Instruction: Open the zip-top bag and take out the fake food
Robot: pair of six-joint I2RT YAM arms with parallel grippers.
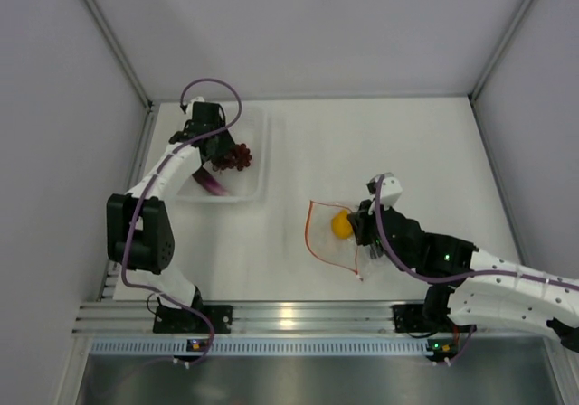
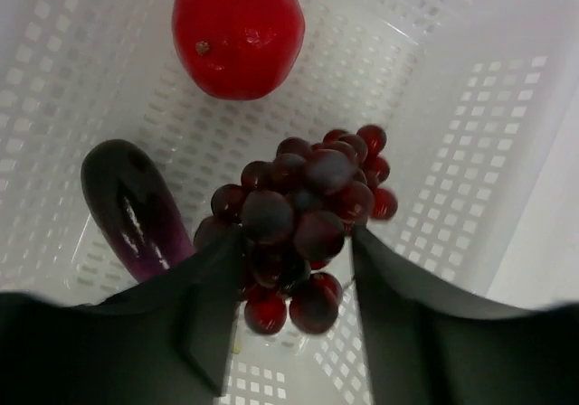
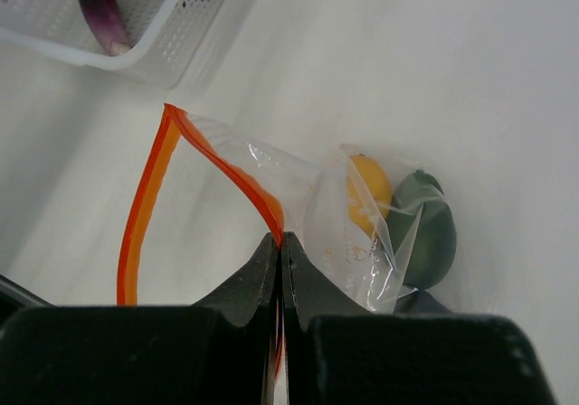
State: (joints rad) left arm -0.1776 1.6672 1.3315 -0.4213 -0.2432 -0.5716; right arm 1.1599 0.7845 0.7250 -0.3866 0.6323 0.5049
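Observation:
The clear zip-top bag (image 1: 327, 238) lies mid-table with its mouth open. Its red-orange zipper strip (image 3: 145, 197) forms a loop. My right gripper (image 3: 281, 240) is shut on the right side of that strip, also seen in the top view (image 1: 361, 230). The yellow lemon (image 3: 366, 193) and the dark green oval (image 3: 425, 229) are inside the bag. My left gripper (image 2: 297, 242) is over the white tray (image 2: 452, 152), its fingers opening over the dark purple grape bunch (image 2: 303, 215). The red tomato (image 2: 237, 30) and purple eggplant (image 2: 127, 206) lie in the tray.
The white perforated tray (image 1: 260, 134) stands at the back left, near the left wall. The enclosure walls close in the table on the left, right and back. The arm bases sit on a metal rail (image 1: 298, 319) at the near edge.

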